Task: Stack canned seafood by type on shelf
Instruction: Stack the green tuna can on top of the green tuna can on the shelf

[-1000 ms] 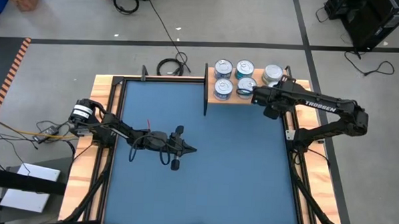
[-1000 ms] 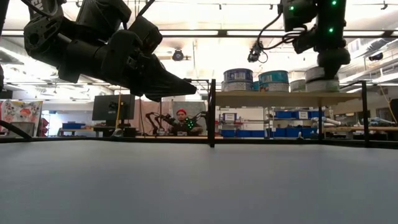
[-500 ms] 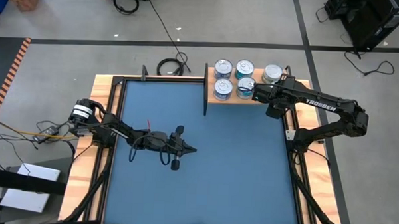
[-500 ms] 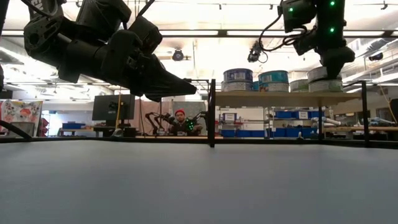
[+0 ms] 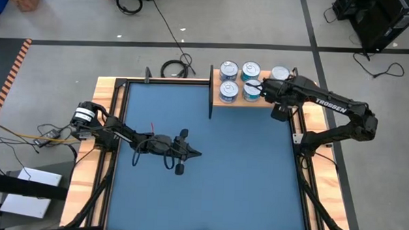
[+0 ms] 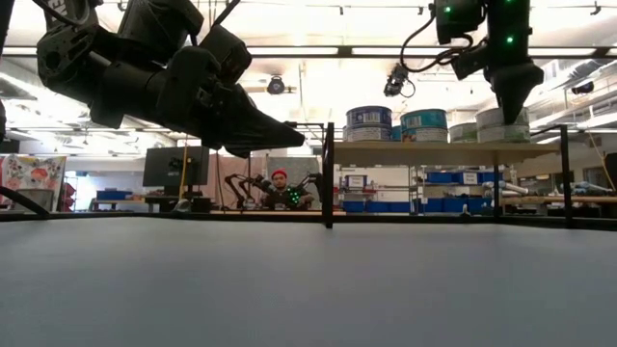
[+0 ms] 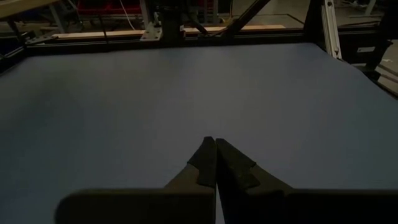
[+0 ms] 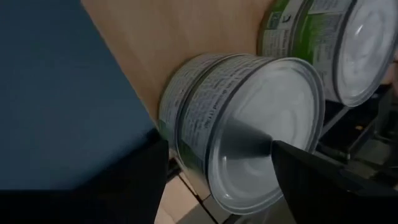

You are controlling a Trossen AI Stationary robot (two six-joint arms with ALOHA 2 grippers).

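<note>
Blue matting covers the tabletop, and it lies bare in front of us; every tin we can see sits on the shelf, the light wooden board at the far right corner, lifted on thin black posts. From above we count five stacks of canned seafood, some with teal labels and some grey, standing in two rows along the far and near sides of the board.

Our right gripper hangs over the shelf with its fingers spread wide, gripping nothing. In the right wrist view a two-tin stack fills the gap between the fingers, which stand either side of it. We cannot tell whether either finger touches the metal. Our left gripper hovers above the middle of the mat, clenched on nothing, waiting.

We judge these tins to be rigid, fairly heavy for their size and slick: smooth metal walls, glossy paper labels, polished lids. They will not crush, but a stack can slide or topple if nudged sideways. We would take hold across the round wall at mid-height, squarely, not by the lid or rim, and close gently so that the neighbouring stack is not pushed.
</note>
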